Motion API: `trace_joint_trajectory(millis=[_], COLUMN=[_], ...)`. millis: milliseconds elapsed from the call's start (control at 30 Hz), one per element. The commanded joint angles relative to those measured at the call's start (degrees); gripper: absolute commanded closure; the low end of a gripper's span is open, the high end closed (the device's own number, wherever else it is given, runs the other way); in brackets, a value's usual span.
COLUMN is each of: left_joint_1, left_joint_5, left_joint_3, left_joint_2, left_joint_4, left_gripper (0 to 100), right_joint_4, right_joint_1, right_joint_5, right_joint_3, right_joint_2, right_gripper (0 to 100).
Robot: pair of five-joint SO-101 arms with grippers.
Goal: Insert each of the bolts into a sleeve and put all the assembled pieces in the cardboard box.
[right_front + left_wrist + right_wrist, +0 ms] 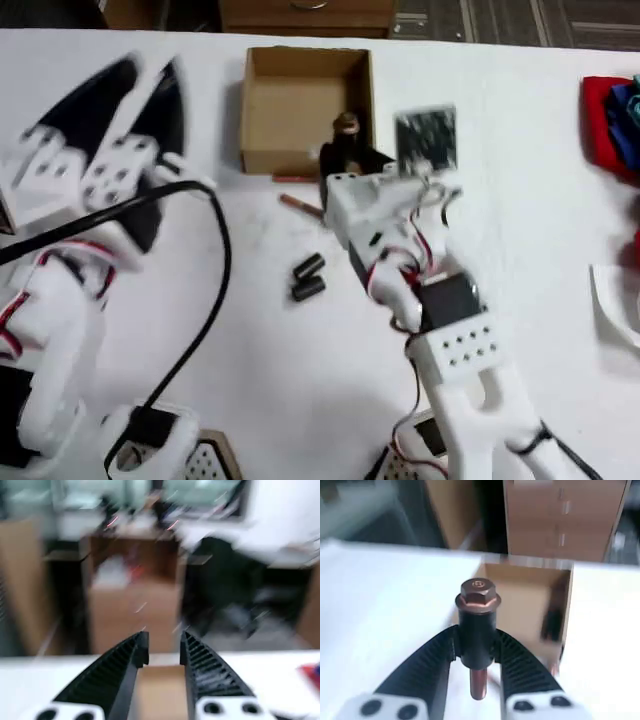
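Right claw [476, 649] clamps a sleeve [476, 630] covering the bolt [478, 597] mid-shank.

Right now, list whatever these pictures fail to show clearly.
- High view: the right arm hides the cardboard box's near corner and most of the sleeved bolt in the right hand.
- Right wrist view: the dark piece inside the box is blurred; bolted or not, unclear.
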Motion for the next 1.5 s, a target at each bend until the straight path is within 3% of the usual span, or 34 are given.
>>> trace_joint_trajectory(millis=[0,133,267,367,500,667,933,1467], left_joint_1=[-7.1,-7.6,-7.6,-7.8,-12.5,-15.6,-14.8,-12.0], left_joint_5=[-4.1,-3.2,-8.9,-11.9,-16.0,-18.0,-17.6,-16.4], left_joint_3=[7.0,14.2,19.8,28.8,42.9,51.1,51.5,47.0], left_joint_2=[-0.4,-1.7,-3.9,-2.3,4.4,15.6,34.1,45.5], left_joint_4=[4.0,-1.1,-1.7,-5.8,-15.7,-28.0,-38.9,-40.6], left_gripper=[88,88,88,88,88,88,88,88], right_joint_4=[12.8,13.4,13.1,23.3,36.9,39.3,33.4,31.5], right_joint_1=[0.2,6.5,10.0,9.5,8.9,8.2,8.3,9.3], right_joint_5=[1.1,14.3,14.9,14.7,9.9,8.4,7.8,2.1], right_joint_3=[-14.5,-24.4,-39.7,-60.4,-94.2,-122.4,-127.5,-127.6], right_joint_2=[8.7,20.9,36.0,50.6,70.9,93.3,104.7,116.0], right_gripper=[97.5,97.5,97.5,97.5,97.5,97.5,97.5,97.5])
